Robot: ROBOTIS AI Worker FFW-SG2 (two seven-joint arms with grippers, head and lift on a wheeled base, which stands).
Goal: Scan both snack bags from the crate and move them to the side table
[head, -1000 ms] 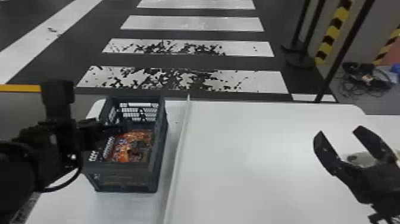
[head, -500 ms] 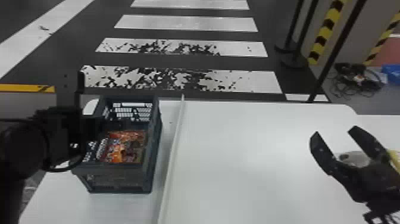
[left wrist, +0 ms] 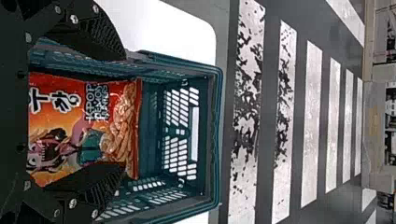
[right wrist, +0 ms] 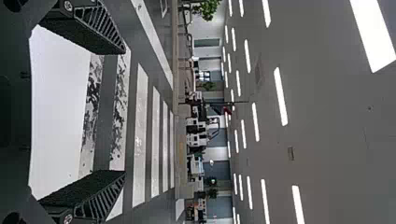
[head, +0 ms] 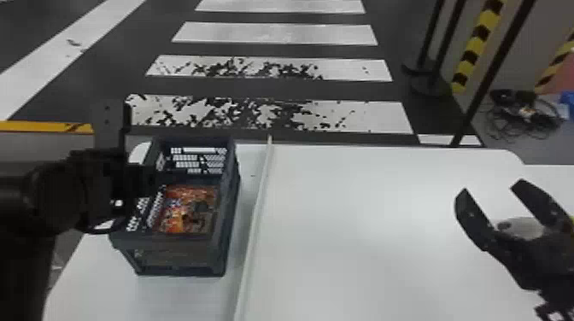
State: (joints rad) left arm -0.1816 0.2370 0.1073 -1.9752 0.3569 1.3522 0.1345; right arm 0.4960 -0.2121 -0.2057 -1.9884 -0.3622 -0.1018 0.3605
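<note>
- At the far left of the head view, a dark floor with a sheen carries a flat yellow-orange strip.
- Left of centre, the left tool (head: 141, 179) is over the crate's left side, below a squared black housing. In the left wrist view its ribbed, wedge-shaped fingers stand wide apart, over the snack bag.
- The crate (head: 179, 261), at the left of the frame, is rigid, dark blue-grey plastic, boxy, with a smooth rim and walls pierced by small slots.
- Inside it lies a snack bag (left wrist: 70, 126), glossy, crinkled film in red and orange, printed with curled snacks and a cartoon figure, its end seam flattened; I cannot tell whether a second one is under it.
- Just beside the crate, a thin, pale raised strip (head: 255, 209) runs lengthwise along the counter.
- The counter (head: 363, 243) is smooth, white and matte, with rounded far corners; beyond it, the floor has white bars, two of them flaked and speckled black.
- At the upper right are slim black poles, a yellow-and-black banded post (head: 478, 42) and a loose tangle of cables (head: 523, 115).
- At the right, the right tool (head: 491, 190) has its tapered black fingers spread wide; a rounded grey thing (head: 523, 227) shows between their bases.
</note>
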